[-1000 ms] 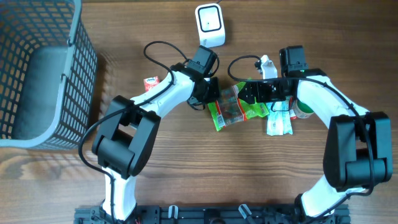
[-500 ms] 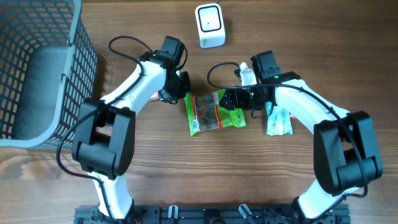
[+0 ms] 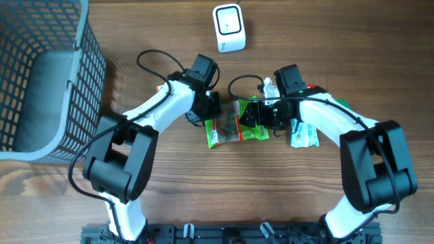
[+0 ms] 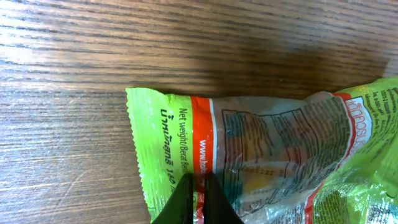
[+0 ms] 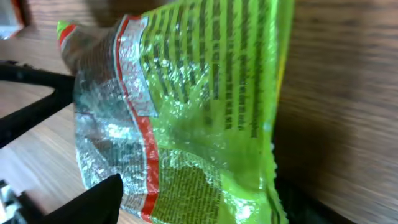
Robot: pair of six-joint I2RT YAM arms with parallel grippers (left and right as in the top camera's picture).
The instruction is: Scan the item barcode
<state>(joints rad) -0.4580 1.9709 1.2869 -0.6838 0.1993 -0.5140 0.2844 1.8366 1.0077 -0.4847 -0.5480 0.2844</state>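
A green snack packet with a red stripe and a clear window lies on the wooden table below the white scanner. My right gripper grips its right end across the width. In the right wrist view the packet fills the span between the wide-set fingers of the right gripper. My left gripper is shut, and its tips rest over the packet's left end. The left wrist view shows the left gripper over the red stripe of the packet. No barcode is plainly readable.
A grey wire basket stands at the left edge. A white and green sachet lies just right of the packet, under my right arm.
The right gripper has carried the packet a little to the left. The left arm moved to the left, then a little back, staying by the packet's left end, shut throughout.
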